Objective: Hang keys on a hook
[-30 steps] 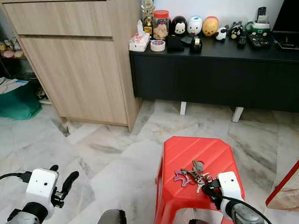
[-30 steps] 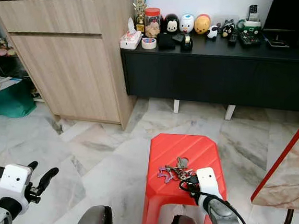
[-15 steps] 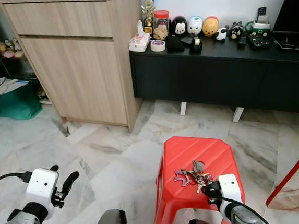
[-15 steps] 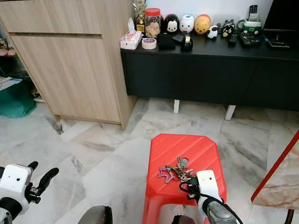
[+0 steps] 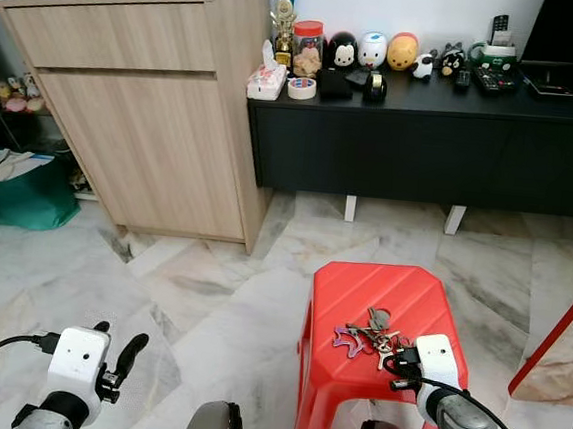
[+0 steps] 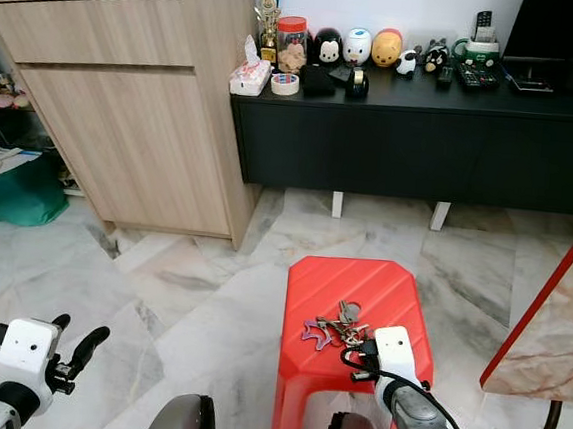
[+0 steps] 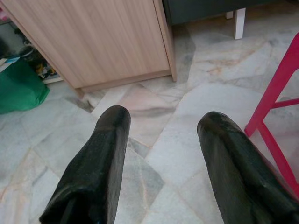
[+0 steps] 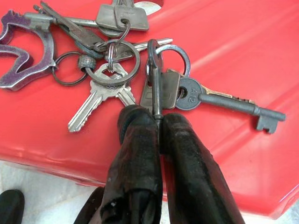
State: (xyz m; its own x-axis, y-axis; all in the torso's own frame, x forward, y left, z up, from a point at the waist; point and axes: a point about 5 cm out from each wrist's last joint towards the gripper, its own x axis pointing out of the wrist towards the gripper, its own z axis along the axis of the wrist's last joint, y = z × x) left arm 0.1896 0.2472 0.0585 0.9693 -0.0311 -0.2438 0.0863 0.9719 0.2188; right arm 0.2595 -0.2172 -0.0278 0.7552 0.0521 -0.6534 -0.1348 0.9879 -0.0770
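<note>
One bunch of keys (image 8: 117, 70) lies on the top of one red plastic stool (image 5: 380, 293), directly ahead of the right gripper (image 8: 159, 122). The gripper's two black fingers (image 8: 140, 140) are pressed together on a key of the bunch. At least five keys and one purple fob (image 8: 21, 56) are countable. The left gripper (image 7: 161, 126) hangs low over the marble floor (image 5: 209, 298), fingers spread apart, holding nothing.

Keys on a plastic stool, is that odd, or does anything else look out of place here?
Only that. The keys lie in a loose heap on the red stool, not on any hook. The right gripper has its jaws pinched on one key. Nothing looks spilled or broken.
</note>
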